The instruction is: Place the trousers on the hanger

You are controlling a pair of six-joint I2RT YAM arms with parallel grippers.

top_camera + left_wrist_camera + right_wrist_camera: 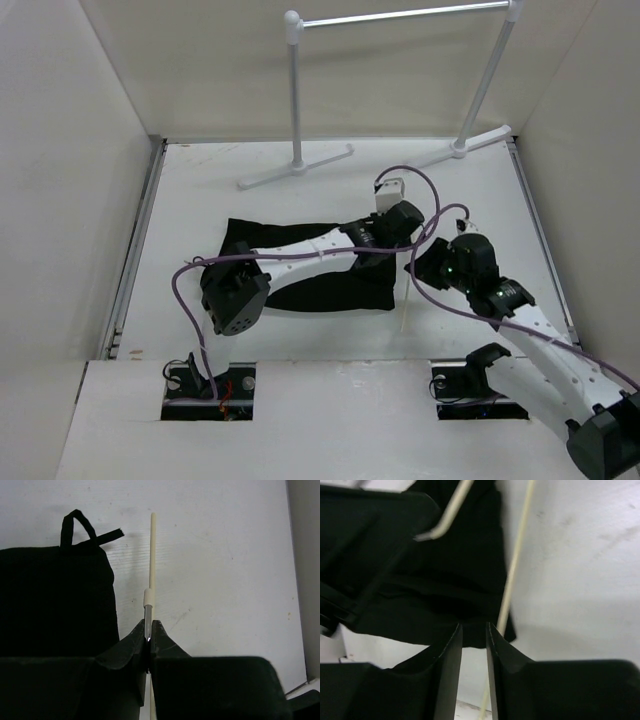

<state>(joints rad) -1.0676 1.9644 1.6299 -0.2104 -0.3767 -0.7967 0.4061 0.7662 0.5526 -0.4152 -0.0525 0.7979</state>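
The black trousers (300, 270) lie folded flat on the white table, and a drawstring loop (75, 525) sticks out at one corner. The hanger (152, 555) is a thin cream rod just off the trousers' right edge, seen from above as a pale line (405, 308). My left gripper (149, 632) is shut on the hanger's metal hook stem, below a cream collar (148, 597). My right gripper (474, 629) is open, nothing between its fingers, tips at the trousers' (445, 580) hem. The hanger's rod (515, 565) passes to its right and the hook (442, 522) sits above.
A white-and-silver rail stand (297, 95) stands at the back of the table. Pale walls close the table (200, 190) in on the left, right and back. My left arm (300, 255) stretches across the trousers, and purple cables loop beside both wrists.
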